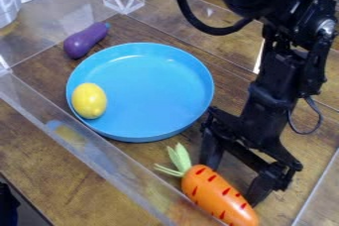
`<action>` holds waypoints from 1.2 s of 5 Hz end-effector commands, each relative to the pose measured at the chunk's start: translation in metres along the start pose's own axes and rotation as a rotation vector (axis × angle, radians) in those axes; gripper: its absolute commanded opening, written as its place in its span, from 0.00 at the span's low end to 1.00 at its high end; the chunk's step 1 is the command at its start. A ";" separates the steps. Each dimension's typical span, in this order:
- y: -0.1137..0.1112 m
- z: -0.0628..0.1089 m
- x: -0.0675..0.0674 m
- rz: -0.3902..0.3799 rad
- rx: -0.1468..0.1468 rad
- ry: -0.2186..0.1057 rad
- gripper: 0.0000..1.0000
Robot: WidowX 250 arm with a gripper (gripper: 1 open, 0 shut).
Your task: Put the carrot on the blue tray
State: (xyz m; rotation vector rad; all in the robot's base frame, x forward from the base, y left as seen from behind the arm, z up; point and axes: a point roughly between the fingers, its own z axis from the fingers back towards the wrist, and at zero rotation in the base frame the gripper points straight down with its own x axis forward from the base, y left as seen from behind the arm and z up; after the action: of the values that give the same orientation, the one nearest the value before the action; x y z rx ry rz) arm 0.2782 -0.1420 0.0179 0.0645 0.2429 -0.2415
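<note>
Carrot (217, 196) lies on the wooden bench (159, 2) near the front edge, leafy top pointing toward the blue tray (146, 86), outside its rim. Gripper (241, 168) stands just behind the carrot, pointing down, jaws spread wide, grasping nothing. Lemon (87, 100) sits in the tray; eggplant (86, 39) lies beyond it.

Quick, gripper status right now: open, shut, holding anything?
Gripper: open and empty, fingers down at the table beside the small glossy orange toy carrot, which lies on the wood.
</note>
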 end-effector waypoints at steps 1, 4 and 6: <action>0.011 0.008 0.005 0.029 -0.002 -0.019 1.00; 0.015 0.009 0.008 0.033 -0.003 -0.004 1.00; 0.017 0.011 0.010 0.030 0.003 0.004 0.00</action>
State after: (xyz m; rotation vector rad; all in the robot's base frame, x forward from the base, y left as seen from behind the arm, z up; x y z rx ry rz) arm 0.2862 -0.1271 0.0184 0.0852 0.2826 -0.2142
